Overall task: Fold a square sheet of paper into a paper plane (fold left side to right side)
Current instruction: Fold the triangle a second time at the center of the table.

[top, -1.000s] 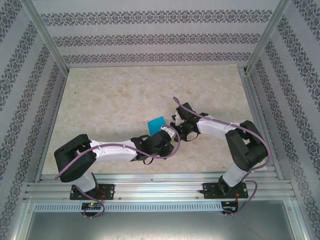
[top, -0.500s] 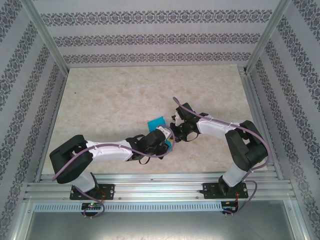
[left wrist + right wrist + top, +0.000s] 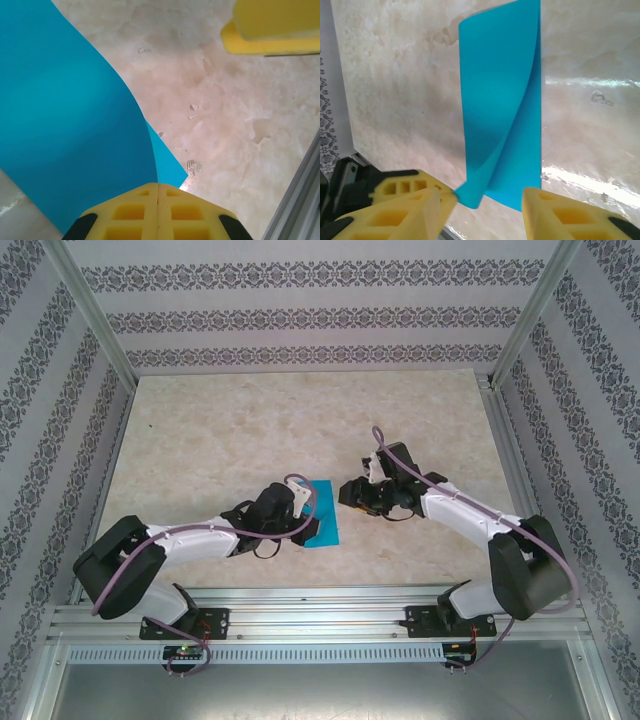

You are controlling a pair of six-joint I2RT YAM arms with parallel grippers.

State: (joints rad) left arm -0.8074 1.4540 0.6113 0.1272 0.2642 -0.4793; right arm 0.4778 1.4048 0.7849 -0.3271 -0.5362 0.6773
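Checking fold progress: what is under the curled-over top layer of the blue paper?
Beneath that layer of the square sheet of paper lies its own lower half, showing as a strip along one edge on the table; the rest is covered.

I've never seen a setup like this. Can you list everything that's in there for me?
sheet of paper: one, blue, on the table between the two arms, bent over on itself, not pressed flat
table: one, beige marbled top, under everything
walls: three, white with grey patterned stripes, at the back and both sides
metal frame: one, silver, rails along the near edge, posts at the back corners
arms: two, white and black, bolted to the near rail: left arm, right arm
left arm's fingers: two, yellow, shut on a corner of the paper
right arm's fingers: two, yellow, open, close to the paper
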